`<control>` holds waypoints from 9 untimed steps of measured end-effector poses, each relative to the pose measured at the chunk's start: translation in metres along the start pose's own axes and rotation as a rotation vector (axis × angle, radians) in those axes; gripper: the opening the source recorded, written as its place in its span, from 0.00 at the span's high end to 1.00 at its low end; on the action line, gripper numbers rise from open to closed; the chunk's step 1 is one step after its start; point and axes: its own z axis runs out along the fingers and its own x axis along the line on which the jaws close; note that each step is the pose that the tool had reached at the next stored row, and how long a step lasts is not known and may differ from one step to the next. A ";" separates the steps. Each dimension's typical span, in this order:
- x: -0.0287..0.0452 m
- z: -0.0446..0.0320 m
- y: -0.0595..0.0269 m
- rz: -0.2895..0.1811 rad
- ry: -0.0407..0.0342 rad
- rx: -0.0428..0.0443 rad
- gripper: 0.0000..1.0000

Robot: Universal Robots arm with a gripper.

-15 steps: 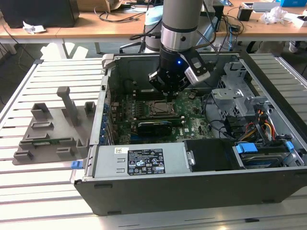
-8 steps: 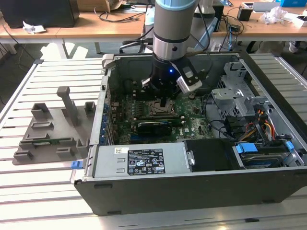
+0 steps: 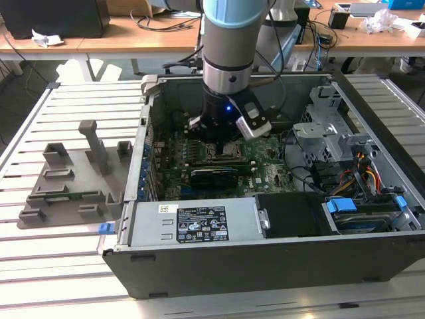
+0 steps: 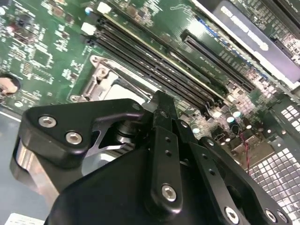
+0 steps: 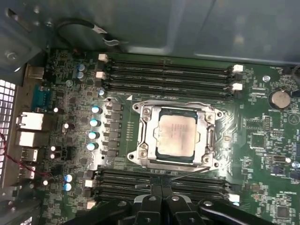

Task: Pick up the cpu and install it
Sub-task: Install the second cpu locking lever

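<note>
The cpu (image 5: 176,136), a square chip with a silver-grey top, lies flat inside the motherboard socket (image 5: 143,133), whose metal frame stands around it. My gripper (image 5: 161,190) hovers just off one side of the socket, above the memory slots, with its black fingers pressed together and nothing between them. In the second wrist view the fingertips (image 4: 161,101) meet right beside the socket frame (image 4: 101,75). In the exterior view the gripper (image 3: 222,136) hangs low inside the open computer case, over the socket (image 3: 217,156).
Memory slots (image 5: 168,72) flank the socket on two sides. A power supply (image 3: 192,222), a drive cage (image 3: 329,133) and the case walls (image 3: 149,133) hem in the arm. A grey plastic holder tray (image 3: 73,179) sits outside the case at the exterior view's left.
</note>
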 end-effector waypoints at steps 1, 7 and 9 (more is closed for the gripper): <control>0.0025 0.0011 -0.0008 0.000 -0.0002 -0.0025 0.89; 0.0117 0.0136 -0.0094 0.000 -0.0003 -0.0033 0.89; 0.0124 0.0164 -0.0100 -0.002 -0.0009 -0.0036 0.89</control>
